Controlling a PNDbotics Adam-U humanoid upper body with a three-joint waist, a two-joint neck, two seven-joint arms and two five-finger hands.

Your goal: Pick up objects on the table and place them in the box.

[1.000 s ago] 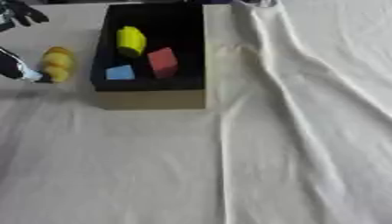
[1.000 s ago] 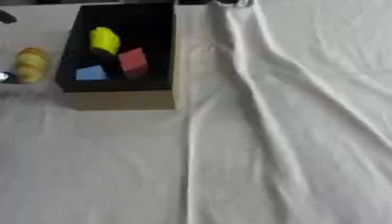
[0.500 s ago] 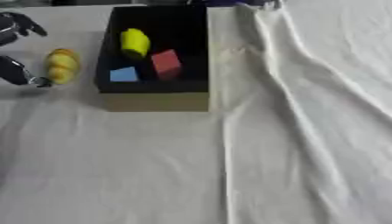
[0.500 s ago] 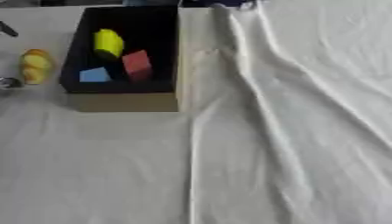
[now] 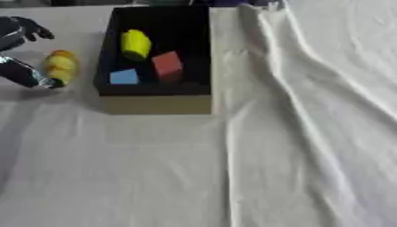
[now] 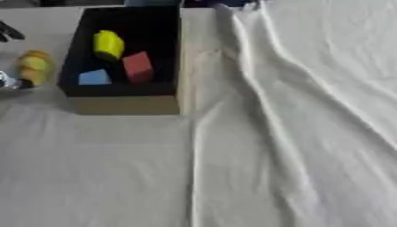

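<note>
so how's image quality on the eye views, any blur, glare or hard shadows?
Left eye view: soft all over, the left hand and the yellow-orange object smeared; the box casts a faint shadow on the white cloth. Right eye view: equally soft, the box's black interior hides detail, cloth folds show mild shading, no glare.

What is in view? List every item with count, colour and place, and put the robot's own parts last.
box: 1, black inside with tan outer wall, upper left of the table
yellow rounded block: 1, yellow, inside the box, far end
red block: 1, red, inside the box, middle
blue block: 1, blue, inside the box, near left corner
yellow-orange object: 1, yellow and orange, on the cloth left of the box
cloth: 1, white, wrinkled, covering the table
left hand: 1, black and silver, at the left edge, fingers either side of the yellow-orange object
</note>
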